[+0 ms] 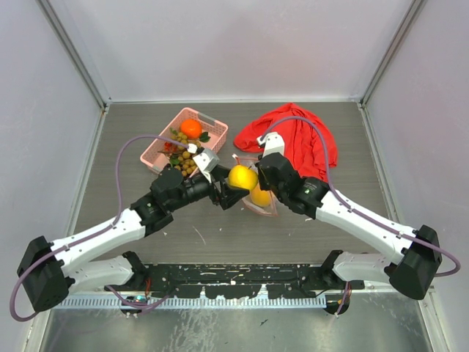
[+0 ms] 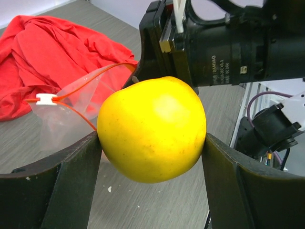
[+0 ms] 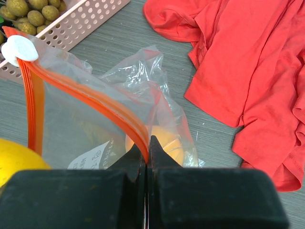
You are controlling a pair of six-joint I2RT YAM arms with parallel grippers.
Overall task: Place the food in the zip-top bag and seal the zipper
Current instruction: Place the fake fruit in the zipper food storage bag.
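Note:
My left gripper [image 1: 233, 192] is shut on a yellow round fruit [image 2: 152, 129], also seen from above [image 1: 242, 177], held above the table beside the mouth of the clear zip-top bag [image 3: 95, 124]. My right gripper [image 3: 147, 143] is shut on the bag's orange-red zipper strip [image 3: 90, 98] and holds that edge up. The white slider [image 3: 19, 47] sits at the strip's far end. A second yellow-orange fruit [image 3: 164, 140] lies inside the bag [image 1: 261, 196]. The orange [image 1: 191, 128] and the berry bunch [image 1: 183, 158] are in the pink basket [image 1: 212, 126].
A red cloth [image 1: 308, 136] lies crumpled behind the bag at the back right. The pink basket stands at the back left. Grey walls close in the table on three sides.

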